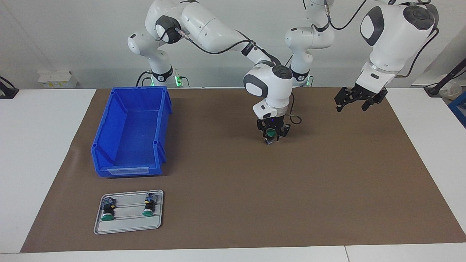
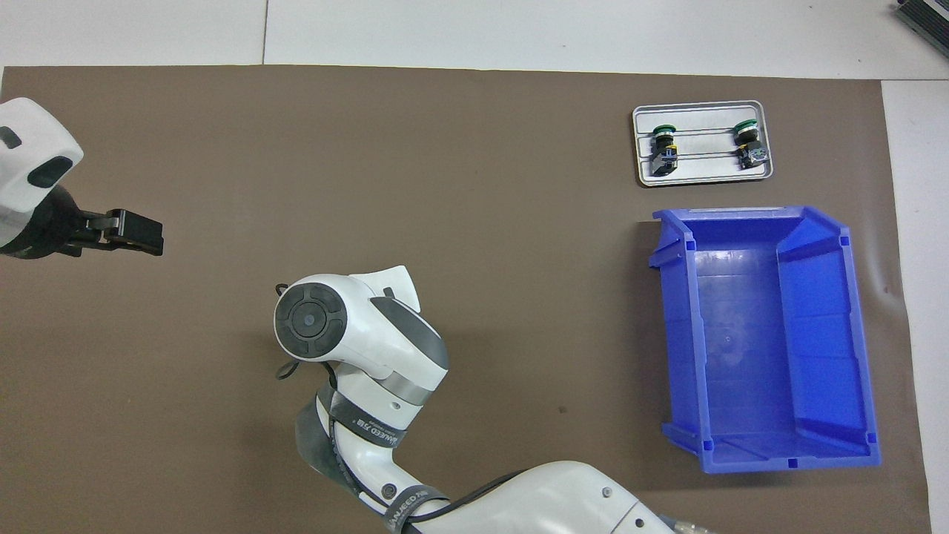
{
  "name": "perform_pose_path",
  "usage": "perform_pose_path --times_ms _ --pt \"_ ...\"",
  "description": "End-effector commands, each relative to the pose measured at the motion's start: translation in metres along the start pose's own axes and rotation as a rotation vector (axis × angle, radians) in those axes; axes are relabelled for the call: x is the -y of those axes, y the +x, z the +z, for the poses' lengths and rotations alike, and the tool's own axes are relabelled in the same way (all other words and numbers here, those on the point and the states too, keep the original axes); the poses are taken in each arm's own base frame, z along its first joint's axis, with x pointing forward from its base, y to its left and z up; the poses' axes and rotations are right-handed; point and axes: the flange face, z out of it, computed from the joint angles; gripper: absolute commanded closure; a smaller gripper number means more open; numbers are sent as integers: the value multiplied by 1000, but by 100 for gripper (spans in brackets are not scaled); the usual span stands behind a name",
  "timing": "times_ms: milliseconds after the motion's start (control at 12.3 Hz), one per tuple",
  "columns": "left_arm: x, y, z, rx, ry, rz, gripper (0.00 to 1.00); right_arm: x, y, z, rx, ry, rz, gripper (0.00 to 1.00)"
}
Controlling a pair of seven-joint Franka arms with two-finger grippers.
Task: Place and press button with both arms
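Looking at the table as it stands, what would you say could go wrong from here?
1. The right gripper is closing on a green-capped button low over the brown mat; the button looks tilted, so it might topple when released.
2. The left gripper hangs open and raised over the mat, so pressing needs a long reach toward the right arm.

1. A robotics lab: two white arms (image 1: 204,29) are mounted at a white tabletop (image 1: 43,145) before a plain pale wall.
2. A brown mat (image 1: 291,189) covers the tabletop.
3. On the mat, a blue parts bin (image 1: 131,127) sits beside a grey tray (image 1: 129,227).
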Motion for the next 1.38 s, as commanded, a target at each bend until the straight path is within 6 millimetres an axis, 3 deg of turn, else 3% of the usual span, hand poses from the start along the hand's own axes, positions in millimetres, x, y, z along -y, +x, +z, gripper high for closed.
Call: perform_pose_path --times_ms 0,81,244,407,570,814,1058,1302 --pt "0 -5 -4 -3 20 21 0 -3 2 -5 -24 12 17 100" --pt "7 -4 -4 -6 20 7 0 -4 10 -8 -10 25 39 100" --pt "13 -4 -4 -2 20 -8 0 -13 37 -37 -23 44 70 100" --pt "15 -4 -4 -2 20 -14 0 -38 66 -72 -37 52 113 100" --pt "15 -4 -4 -3 20 -13 0 -76 97 -107 -52 62 159 100" --pt "15 -4 -4 -2 20 -13 0 -151 156 -138 -28 66 172 100" --pt "15 -4 -4 -2 20 -14 0 -213 220 -152 1 69 195 100" --pt "15 -4 -4 -2 20 -14 0 -270 282 -151 4 79 148 100"
